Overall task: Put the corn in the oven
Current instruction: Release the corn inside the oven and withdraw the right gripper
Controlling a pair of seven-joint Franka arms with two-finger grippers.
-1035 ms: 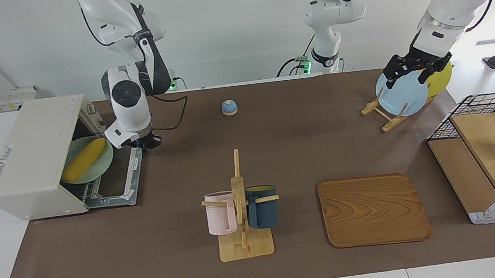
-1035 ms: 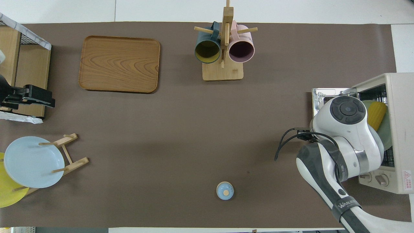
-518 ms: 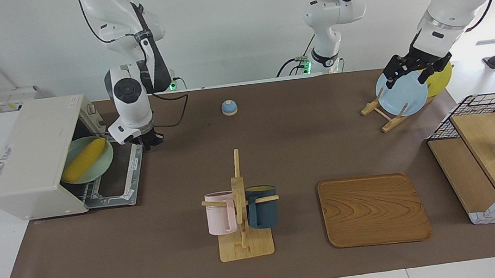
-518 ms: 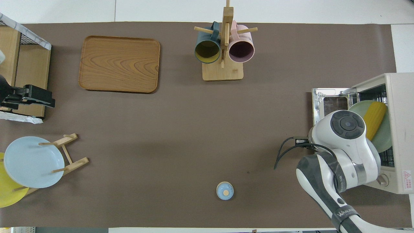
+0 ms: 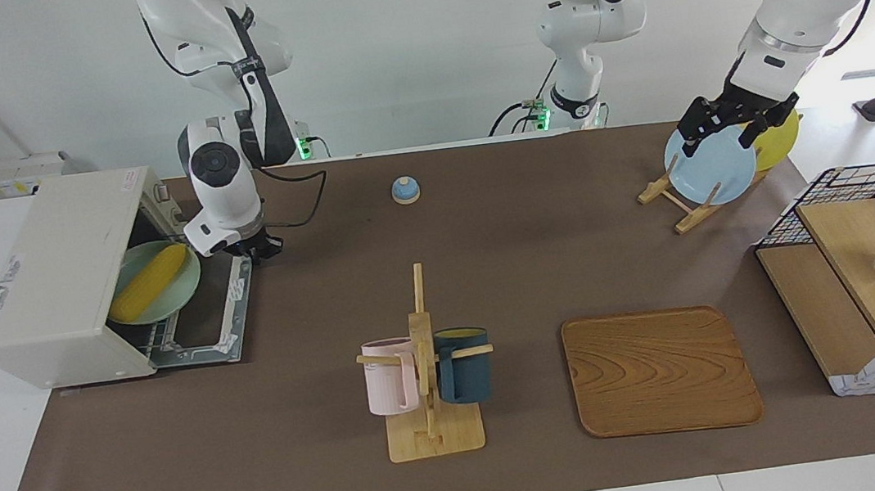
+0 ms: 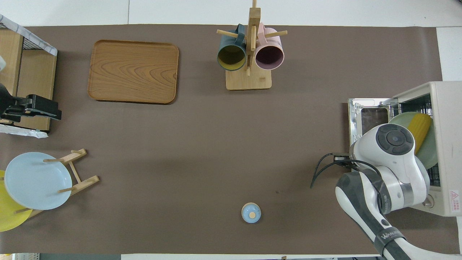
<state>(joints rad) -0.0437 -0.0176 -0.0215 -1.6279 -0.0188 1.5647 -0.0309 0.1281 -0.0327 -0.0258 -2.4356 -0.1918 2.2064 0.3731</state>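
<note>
I see right tool (image 5: 255, 252) pulled back off open door since second ago, grip unreadable; corn (image 5: 149, 283) sits on plate (image 5: 187, 286) in oven (image 5: 54, 281). Left tool (image 5: 724, 122) waits near blue plate (image 5: 708, 165), grip open.

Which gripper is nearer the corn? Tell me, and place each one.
Right. The right gripper hangs over the open oven door, beside the corn on its mint plate. The left gripper waits near the plate rack at the left arm's end.

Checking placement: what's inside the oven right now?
Inside the oven, a mint plate carrying the corn sits on the wire rack. The oven's casing hides the deeper interior.
</note>
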